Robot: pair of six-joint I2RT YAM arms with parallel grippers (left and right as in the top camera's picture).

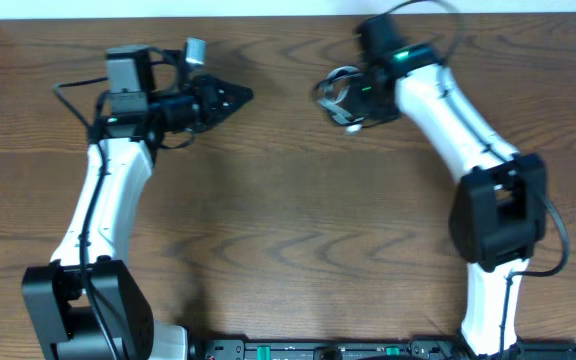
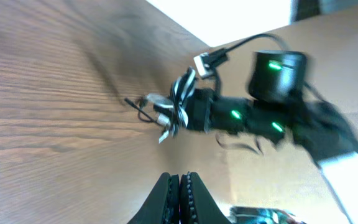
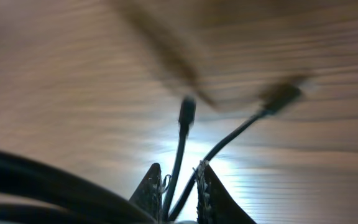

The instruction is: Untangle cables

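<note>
The cables [image 1: 332, 92], thin black and white cords bunched in a small coil, hang from my right gripper [image 1: 346, 100] at the table's far middle. In the left wrist view the bundle [image 2: 169, 107] is held just above the wood, with loops and plugs sticking out to the left. In the right wrist view two black cord ends [image 3: 180, 146] rise from between the right fingers [image 3: 178, 180], each ending in a small plug. My left gripper [image 1: 236, 97] is shut and empty, pointing right, a short way left of the bundle; its closed fingertips [image 2: 180, 186] show in the left wrist view.
The wooden table [image 1: 288, 220] ends at a white back edge [image 1: 268, 8] just beyond both grippers. A tan cardboard surface [image 2: 328, 37] stands behind the right arm. Thick black arm cables [image 3: 30, 180] cross the right wrist view's lower left.
</note>
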